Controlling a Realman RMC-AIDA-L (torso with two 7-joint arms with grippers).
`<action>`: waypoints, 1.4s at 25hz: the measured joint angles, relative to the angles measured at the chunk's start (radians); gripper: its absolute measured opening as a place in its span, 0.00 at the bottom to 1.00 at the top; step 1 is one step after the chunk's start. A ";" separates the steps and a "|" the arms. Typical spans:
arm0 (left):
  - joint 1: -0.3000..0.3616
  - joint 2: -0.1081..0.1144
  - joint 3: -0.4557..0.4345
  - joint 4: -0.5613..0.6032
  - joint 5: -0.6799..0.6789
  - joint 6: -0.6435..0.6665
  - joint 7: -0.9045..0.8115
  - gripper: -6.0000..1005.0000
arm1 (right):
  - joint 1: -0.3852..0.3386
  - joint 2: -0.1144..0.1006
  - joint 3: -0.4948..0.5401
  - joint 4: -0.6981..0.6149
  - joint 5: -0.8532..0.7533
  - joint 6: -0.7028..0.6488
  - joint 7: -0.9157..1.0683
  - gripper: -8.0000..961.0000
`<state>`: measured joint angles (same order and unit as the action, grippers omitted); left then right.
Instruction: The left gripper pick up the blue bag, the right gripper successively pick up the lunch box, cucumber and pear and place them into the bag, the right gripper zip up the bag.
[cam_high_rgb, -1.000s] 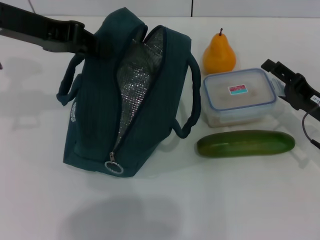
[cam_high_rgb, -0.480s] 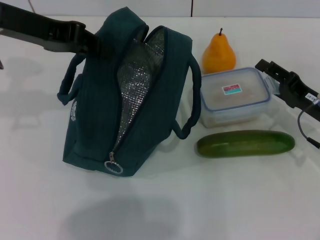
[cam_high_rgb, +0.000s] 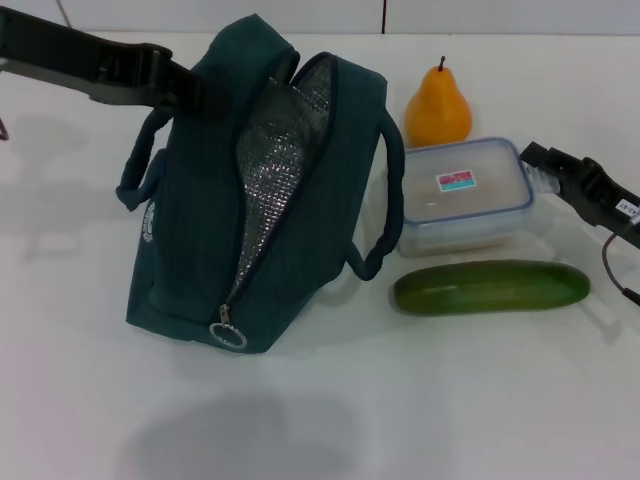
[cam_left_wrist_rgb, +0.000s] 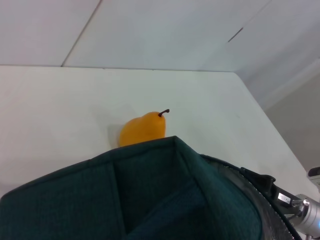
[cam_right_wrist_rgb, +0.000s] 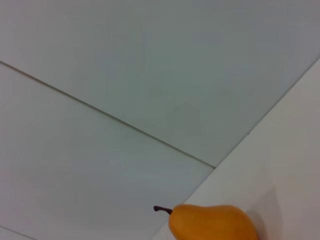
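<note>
My left end effector (cam_high_rgb: 178, 88) holds the blue bag (cam_high_rgb: 250, 190) by its upper edge, keeping it propped upright on the white surface (cam_high_rgb: 420, 400) with the zipper (cam_high_rgb: 228, 335) undone and the silver lining showing (a mouth held wide for loading). My right end effector (cam_high_rgb: 537, 160) is closing around the right end of the lunch box (cam_high_rgb: 465, 195), though contact with the surface underneath is hard to judge. The cucumber (cam_high_rgb: 490, 286) lies just in front of the box; the pear (cam_high_rgb: 438, 106) stands behind it, both waiting their turn.
</note>
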<state>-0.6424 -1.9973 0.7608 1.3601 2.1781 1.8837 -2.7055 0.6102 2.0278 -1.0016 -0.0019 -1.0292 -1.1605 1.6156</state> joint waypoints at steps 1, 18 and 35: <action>-0.001 0.000 0.000 0.000 0.000 0.000 0.000 0.05 | 0.000 0.000 -0.005 0.000 -0.001 0.001 -0.001 0.40; -0.003 -0.001 0.011 -0.002 0.000 0.001 0.008 0.05 | 0.001 0.000 -0.006 -0.001 -0.009 -0.024 -0.044 0.11; -0.004 -0.002 0.011 -0.003 -0.001 0.000 0.009 0.05 | -0.087 0.000 0.017 -0.036 0.111 -0.249 -0.116 0.10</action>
<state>-0.6459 -1.9988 0.7716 1.3575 2.1776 1.8836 -2.6967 0.5237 2.0278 -0.9845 -0.0375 -0.9184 -1.4097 1.4999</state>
